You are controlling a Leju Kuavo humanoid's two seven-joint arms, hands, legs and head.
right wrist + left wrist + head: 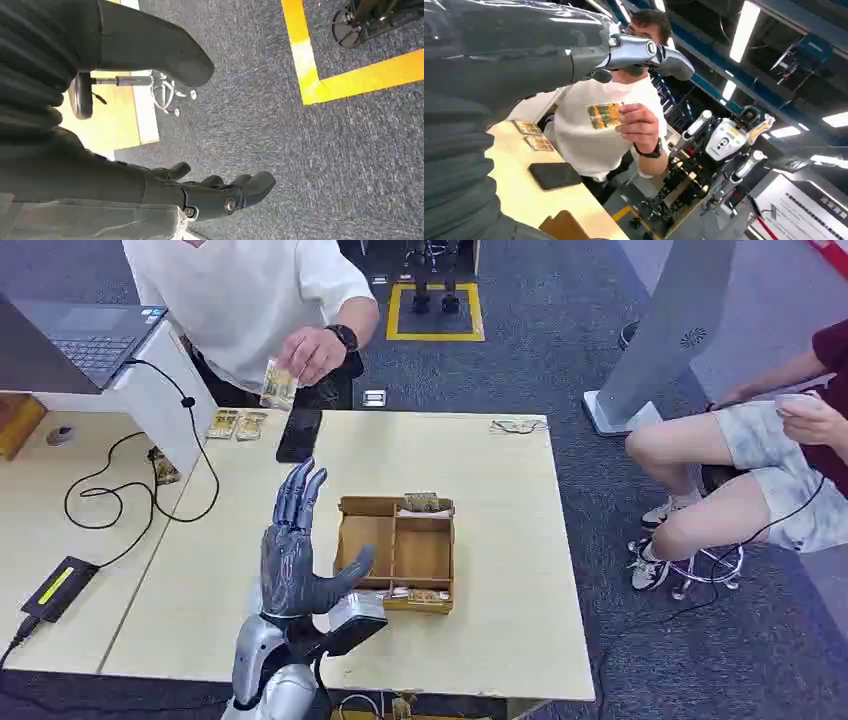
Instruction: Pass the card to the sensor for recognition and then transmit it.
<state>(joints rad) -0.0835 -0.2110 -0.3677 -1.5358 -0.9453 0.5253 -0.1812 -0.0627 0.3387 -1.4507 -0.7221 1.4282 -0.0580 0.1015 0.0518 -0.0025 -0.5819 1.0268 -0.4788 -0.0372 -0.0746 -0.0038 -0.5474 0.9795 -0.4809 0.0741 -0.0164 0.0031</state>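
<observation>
The left robot hand [296, 558] is raised above the worktop [500, 500], fingers straight and spread, thumb out to the side, holding nothing. The card [278, 386] is not in it: a person's hand [312, 352] pinches the card beyond the far edge of the worktop, well apart from the robot's fingertips and facing the palm. A black phone [299, 434] lies between them on the worktop. The wooden tray [400, 551] sits just beside the thumb. The right robot hand [150, 185] hangs over grey carpet [310, 160], fingers loosely extended and empty.
</observation>
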